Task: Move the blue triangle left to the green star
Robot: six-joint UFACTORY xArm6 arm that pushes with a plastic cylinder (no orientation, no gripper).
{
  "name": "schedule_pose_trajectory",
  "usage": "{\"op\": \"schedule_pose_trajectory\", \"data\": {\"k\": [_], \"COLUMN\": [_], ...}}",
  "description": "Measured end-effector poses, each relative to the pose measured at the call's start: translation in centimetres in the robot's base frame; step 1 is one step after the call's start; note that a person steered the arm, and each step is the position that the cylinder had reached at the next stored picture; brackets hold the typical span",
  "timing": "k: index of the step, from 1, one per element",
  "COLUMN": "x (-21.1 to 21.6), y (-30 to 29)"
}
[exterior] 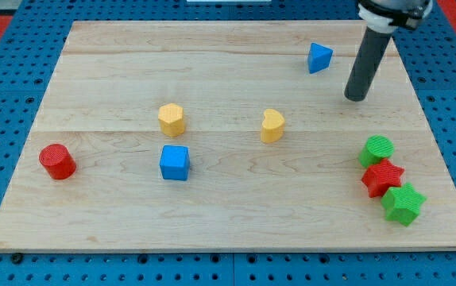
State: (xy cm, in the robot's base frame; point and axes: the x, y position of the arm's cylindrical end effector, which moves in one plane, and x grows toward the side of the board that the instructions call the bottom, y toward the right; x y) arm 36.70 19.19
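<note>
A: What stands at the view's left on the table?

B: A red cylinder is alone near the left edge. To its right there is a yellow block, maybe a hexagon, and just below it a blue cube. They are near but apart.

A: And in the middle?

B: A yellow heart is there, with nothing touching it.

A: Where is the blue triangle?

B: It is near the view's top, to the right of the middle. My tip is to its right and a little lower, near but not touching. The dark rod goes up from the tip and leans toward the view's top right.

A: And the green star?

B: It is at the view's bottom right, well apart from the blue triangle. It is the lowest in a small group: a green cylinder on top, a red star touching it below, then the green star touching the red one.

A: What about the hand, does it hold something?

B: There is no hand here, only the rod, so nothing is grasped.
</note>
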Motion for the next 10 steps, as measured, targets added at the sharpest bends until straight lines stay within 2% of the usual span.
{"op": "schedule_pose_trajectory", "data": {"k": [3,4,6,8,10], "x": [-8.1,-8.9,-8.9,-8.9,-7.0], "y": [0.0,-1.6,-8.3,-8.7,-8.4]}}
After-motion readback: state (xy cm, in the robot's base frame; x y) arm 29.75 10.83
